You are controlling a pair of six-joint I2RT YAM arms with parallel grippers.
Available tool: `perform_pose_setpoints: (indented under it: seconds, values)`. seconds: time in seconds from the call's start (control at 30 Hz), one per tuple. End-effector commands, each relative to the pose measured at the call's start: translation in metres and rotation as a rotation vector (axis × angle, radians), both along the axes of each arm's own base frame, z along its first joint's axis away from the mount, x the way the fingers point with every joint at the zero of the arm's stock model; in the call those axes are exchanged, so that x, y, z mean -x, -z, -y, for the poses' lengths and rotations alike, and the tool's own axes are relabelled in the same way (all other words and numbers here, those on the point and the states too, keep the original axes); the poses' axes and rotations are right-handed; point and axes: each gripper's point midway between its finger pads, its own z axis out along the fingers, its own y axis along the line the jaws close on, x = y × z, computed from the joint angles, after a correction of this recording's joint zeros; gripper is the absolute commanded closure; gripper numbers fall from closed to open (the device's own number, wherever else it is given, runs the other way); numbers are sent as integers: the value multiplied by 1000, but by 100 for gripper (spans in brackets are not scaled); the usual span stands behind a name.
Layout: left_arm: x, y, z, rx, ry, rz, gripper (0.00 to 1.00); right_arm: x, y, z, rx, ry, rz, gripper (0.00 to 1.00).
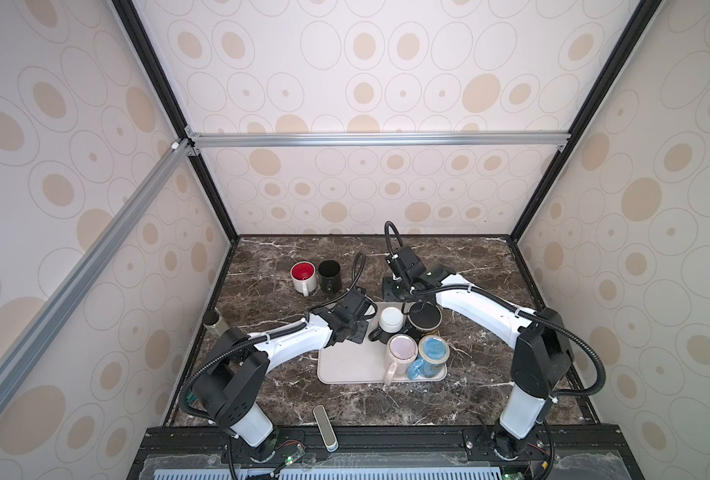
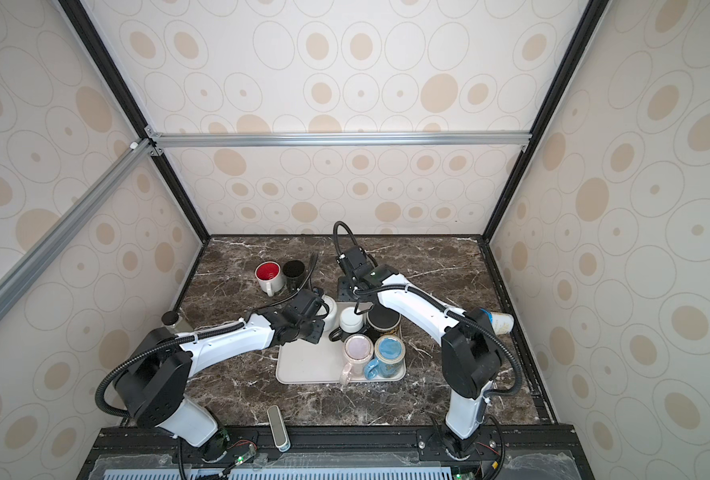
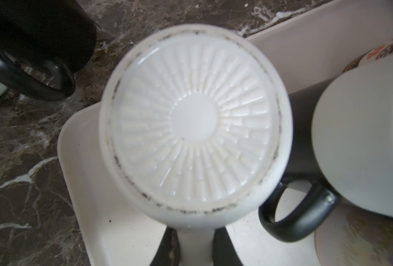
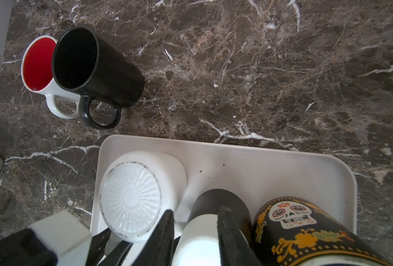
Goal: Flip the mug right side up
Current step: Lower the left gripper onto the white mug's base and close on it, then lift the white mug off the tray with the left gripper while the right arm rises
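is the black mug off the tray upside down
No, the black mug beside the red-lined mug stands with its open mouth up.

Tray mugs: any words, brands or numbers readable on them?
No readable text in any view.
skull mug: painted skull and flowers only, no lettering; its print is blurred in the left wrist view.
white mug: ribbed base, no lettering.

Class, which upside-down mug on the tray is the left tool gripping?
The white mug with the ribbed base: its handle sits pinched in the left tool.
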Motion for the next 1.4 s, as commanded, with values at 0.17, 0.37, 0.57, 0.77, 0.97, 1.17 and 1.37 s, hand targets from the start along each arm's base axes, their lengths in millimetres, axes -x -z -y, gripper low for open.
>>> perform_pose_setpoints:
  seconds: [0.17, 0.37, 0.57, 0.77, 0.97, 1.17, 1.37]
  values:
    - [-14, -44, 7, 67, -7, 135, 100, -2, -7, -4, -6, -11, 7, 68]
    - [-13, -56, 7, 84, -1, 154, 100, -4, -13, -2, -5, -8, 25, 70]
    - [-12, -78, 3, 99, -4, 189, 100, -7, -25, 0, -16, 9, 66, 70]
    - [-14, -105, -2, 127, -31, 243, 100, -10, -43, 3, -40, 15, 133, 72]
    - [-17, -155, -9, 221, -54, 364, 100, -9, -72, 5, -93, -28, 256, 72]
    - [-24, -230, -26, 517, -69, 528, 100, 1, -95, 2, -214, -79, 312, 71]
    - [-21, -291, -35, 912, 33, 602, 100, 12, -118, -4, -389, -105, 380, 69]
